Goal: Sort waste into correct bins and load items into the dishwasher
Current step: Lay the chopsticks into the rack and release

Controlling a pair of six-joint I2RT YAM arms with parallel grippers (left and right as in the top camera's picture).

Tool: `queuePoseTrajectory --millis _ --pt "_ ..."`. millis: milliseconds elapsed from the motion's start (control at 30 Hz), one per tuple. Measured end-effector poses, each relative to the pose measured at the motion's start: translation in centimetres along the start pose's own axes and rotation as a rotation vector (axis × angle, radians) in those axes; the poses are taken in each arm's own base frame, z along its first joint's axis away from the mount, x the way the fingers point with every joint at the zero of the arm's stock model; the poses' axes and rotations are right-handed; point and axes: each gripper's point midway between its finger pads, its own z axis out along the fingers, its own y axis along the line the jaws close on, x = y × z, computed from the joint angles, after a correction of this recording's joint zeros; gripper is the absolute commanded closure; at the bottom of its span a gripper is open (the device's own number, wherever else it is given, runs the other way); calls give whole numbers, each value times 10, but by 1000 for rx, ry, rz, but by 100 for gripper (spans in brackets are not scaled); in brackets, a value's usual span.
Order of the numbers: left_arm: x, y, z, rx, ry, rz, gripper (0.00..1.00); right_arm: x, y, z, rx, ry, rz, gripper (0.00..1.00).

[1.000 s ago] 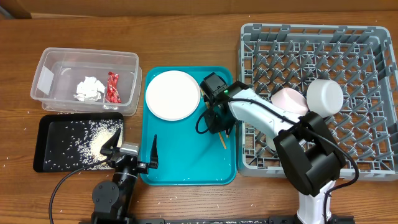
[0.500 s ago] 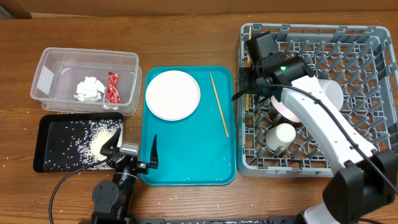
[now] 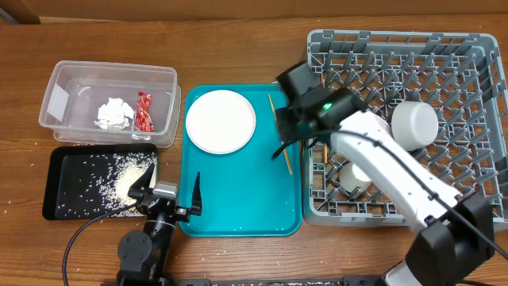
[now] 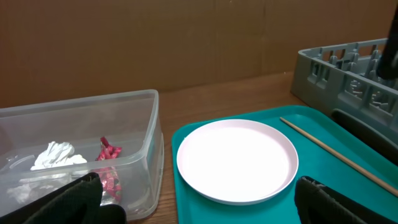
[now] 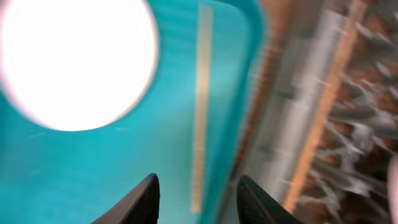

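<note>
My right wrist feed is badly smeared, but the right gripper (image 5: 198, 190) shows its two fingers spread and gripping nothing. It hangs over one chopstick (image 5: 201, 93), which lies on the teal tray (image 3: 238, 214) beside the white plate (image 3: 221, 121). From overhead the arm covers the chopstick's middle and most of a small cup (image 3: 349, 176) in the grey rack (image 3: 468, 48). A tan streak in the rack may be the second chopstick; I can't be sure. The left gripper (image 3: 169, 191) sits spread and empty at the tray's near edge, its fingers clipped by the corners of its own view.
</note>
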Motion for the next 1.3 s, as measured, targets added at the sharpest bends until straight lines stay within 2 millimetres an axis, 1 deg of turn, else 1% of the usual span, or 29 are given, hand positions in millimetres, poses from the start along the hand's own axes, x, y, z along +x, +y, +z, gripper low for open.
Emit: queuePoseTrajectory --millis 33,67,133,167,233,300,367,467,500,533,600,633,733,900,933,967,1000,1033,1067,1100,1133,1167,1200,1233,1300 --pt "0 0 0 0 0 0 0 0 14 1 -21 -13 -28 58" --pt "0 0 0 0 0 0 0 1 25 2 -39 -17 -46 58" --pt "0 0 0 0 0 0 0 2 35 10 -57 -25 -66 58" --pt "0 0 0 0 0 0 0 3 37 20 -57 -24 -68 58" --pt "0 0 0 0 0 0 0 8 33 42 -44 4 -63 58" --pt "0 0 0 0 0 0 0 25 22 75 -4 80 -57 56" --pt "0 0 0 0 0 0 0 38 8 99 52 132 -56 55" --pt "0 0 0 0 0 0 0 43 -4 116 100 150 -51 56" --pt "0 0 0 0 0 0 0 43 -6 118 108 152 -51 60" --pt "0 0 0 0 0 0 0 45 -11 122 124 160 -50 67" --pt "0 0 0 0 0 0 0 47 -11 125 128 168 -45 84" --pt "0 0 0 0 0 0 0 52 -11 127 123 188 -53 95" --pt "0 0 0 0 0 0 0 67 -1 126 63 255 -46 96" --pt "0 0 0 0 0 0 0 71 9 123 5 279 -23 96" --pt "0 0 0 0 0 0 0 71 9 120 10 283 -7 96" --pt "0 0 0 0 0 0 0 66 9 112 13 266 13 96" --pt "0 0 0 0 0 0 0 55 9 100 16 230 36 96" --pt "0 0 0 0 0 0 0 42 9 86 17 185 58 96" --pt "0 0 0 0 0 0 0 24 6 65 19 114 80 96" --pt "0 0 0 0 0 0 0 13 5 51 16 70 93 96" --pt "0 0 0 0 0 0 0 0 0 32 18 12 113 96" --pt "0 0 0 0 0 0 0 -19 -11 2 27 -76 145 96" --pt "0 0 0 0 0 0 0 -26 -18 -11 35 -112 163 96" --pt "0 0 0 0 0 0 0 -37 -36 -36 61 -179 202 96" --pt "0 0 0 0 0 0 0 -41 -56 -46 96 -199 239 96"
